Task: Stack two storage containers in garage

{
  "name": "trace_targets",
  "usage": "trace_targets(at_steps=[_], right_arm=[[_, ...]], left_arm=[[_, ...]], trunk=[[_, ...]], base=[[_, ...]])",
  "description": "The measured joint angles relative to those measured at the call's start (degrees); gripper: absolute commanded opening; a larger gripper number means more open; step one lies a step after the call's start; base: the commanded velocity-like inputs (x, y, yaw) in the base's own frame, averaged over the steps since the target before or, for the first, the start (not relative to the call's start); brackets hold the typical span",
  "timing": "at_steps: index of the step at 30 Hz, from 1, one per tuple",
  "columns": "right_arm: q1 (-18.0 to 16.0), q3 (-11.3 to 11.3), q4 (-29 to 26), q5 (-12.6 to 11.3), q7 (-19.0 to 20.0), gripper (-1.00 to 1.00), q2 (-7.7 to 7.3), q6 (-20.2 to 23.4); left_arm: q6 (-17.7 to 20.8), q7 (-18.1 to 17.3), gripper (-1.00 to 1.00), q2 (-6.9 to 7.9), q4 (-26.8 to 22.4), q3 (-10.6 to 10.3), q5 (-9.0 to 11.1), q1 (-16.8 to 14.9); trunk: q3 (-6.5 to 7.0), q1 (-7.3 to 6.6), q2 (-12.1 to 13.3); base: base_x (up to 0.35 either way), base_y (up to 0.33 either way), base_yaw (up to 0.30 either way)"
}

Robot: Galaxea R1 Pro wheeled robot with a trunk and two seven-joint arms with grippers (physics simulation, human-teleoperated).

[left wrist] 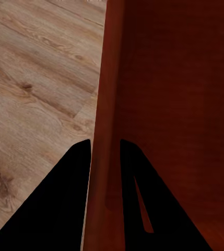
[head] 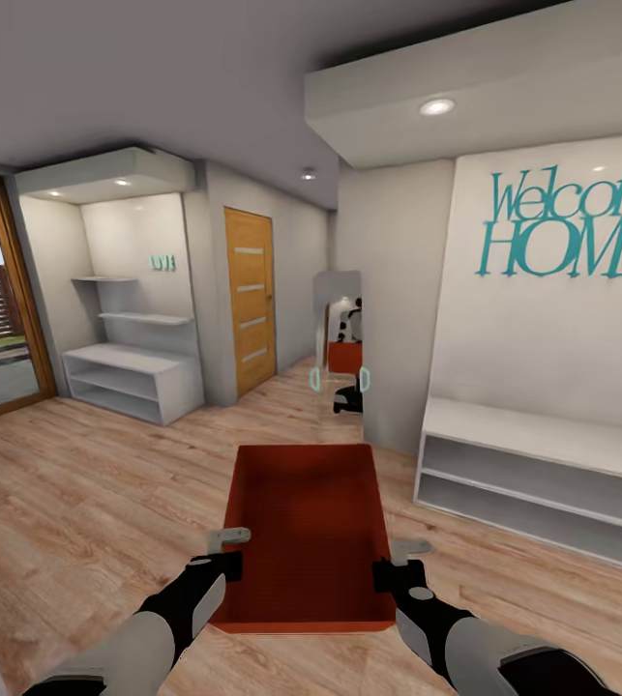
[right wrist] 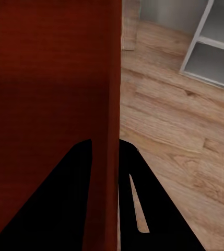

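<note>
You are carrying one orange-red storage container [head: 311, 527] between your two grippers, over light wood plank floor [head: 78, 503] in a hallway, so the garage is not yet reached and no stacking has begun. The left gripper [head: 225, 543] is clamped on the container's left wall; the wrist view shows a finger on each side of it. The right gripper [head: 402, 559] pinches the right wall likewise. The container looks empty. A wooden door [head: 250, 300] stands well ahead of the grippers, to the left.
</note>
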Motion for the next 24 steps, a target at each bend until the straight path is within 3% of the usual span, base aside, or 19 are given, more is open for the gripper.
trace_targets(at_steps=[6, 24], right_arm=[[0.00, -0.02, 0.00, 0.00, -0.01, -1.00, 0.00, 0.00], [0.00, -0.02, 0.00, 0.00, 0.01, -1.00, 0.00, -0.01]], left_arm=[[0.04, 0.02, -1.00, -0.01, -0.03, -0.02, 0.00, 0.00], [0.04, 0.01, -1.00, -0.01, -0.03, -0.02, 0.00, 0.00]], trunk=[[0.00, 0.00, 0.00], [0.00, 0.00, 0.00]], base=[[0.322, 0.000, 0.127], [0.322, 0.000, 0.004]])
